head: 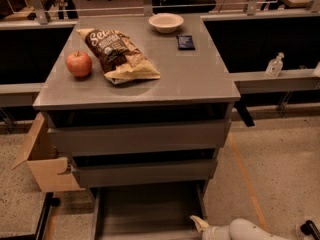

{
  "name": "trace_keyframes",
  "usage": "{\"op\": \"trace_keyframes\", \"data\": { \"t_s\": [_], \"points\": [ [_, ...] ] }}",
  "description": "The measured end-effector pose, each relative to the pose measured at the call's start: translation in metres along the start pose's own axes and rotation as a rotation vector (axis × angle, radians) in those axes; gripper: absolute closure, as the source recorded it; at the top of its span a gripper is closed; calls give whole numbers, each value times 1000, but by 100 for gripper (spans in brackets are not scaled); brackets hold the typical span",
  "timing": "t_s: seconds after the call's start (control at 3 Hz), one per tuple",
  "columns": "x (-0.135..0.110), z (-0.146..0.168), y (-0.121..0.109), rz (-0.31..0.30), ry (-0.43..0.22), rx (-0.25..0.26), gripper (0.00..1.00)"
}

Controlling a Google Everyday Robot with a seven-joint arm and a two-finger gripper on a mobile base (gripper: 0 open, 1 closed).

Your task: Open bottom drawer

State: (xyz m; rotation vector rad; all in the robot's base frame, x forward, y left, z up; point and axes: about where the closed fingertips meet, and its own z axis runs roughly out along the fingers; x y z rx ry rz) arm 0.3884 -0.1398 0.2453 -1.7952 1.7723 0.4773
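Observation:
The grey cabinet has three drawers. The bottom drawer (149,210) is pulled out towards me, and its shallow grey tray shows below the mid-sized drawer front (144,173). Its front panel is cut off by the lower edge of the view. The widest drawer front (140,138) sits above, slightly out. My gripper (198,224), on a white arm, is at the bottom of the view, by the right side wall of the bottom drawer's tray.
On the cabinet top (195,79) lie a red apple (79,64), a chip bag (120,54), a white bowl (166,22) and a small dark object (185,42). An open cardboard box (44,159) stands at the left. A bottle (274,65) stands on the right ledge.

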Motion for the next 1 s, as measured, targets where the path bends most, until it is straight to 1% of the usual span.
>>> {"op": "trace_keyframes", "data": {
  "t_s": [0.33,0.67,1.0],
  "points": [
    [13,-53,-17,13,22,62,0],
    [37,-113,-36,40,41,115,0],
    [35,-109,-34,40,36,106,0]
  ]
}}
